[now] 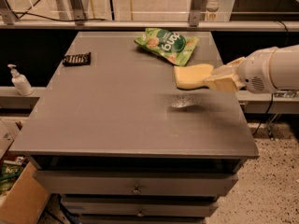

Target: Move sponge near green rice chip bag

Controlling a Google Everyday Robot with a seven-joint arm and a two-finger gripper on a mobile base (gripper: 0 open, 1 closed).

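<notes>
We seem to be in a lab or workshop, not a home: a grey drawer cabinet [117, 106] serves as bench on a speckled floor [280, 171], with metal posts [75, 3] behind, a pump bottle [19, 80] on a ledge and a cardboard box [23, 202] below. The gripper [209, 78] hangs over the cabinet's right side, clamping the sponge [191, 76].

sponge [191, 76] foam | bag [167, 45] glossy | table [117, 111] matt | gripper [211, 79] smooth plastic, over table's right

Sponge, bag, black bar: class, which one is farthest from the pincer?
The black bar, alone at the table's far left; the pincer, at the right edge, holds the sponge near the bag.
</notes>
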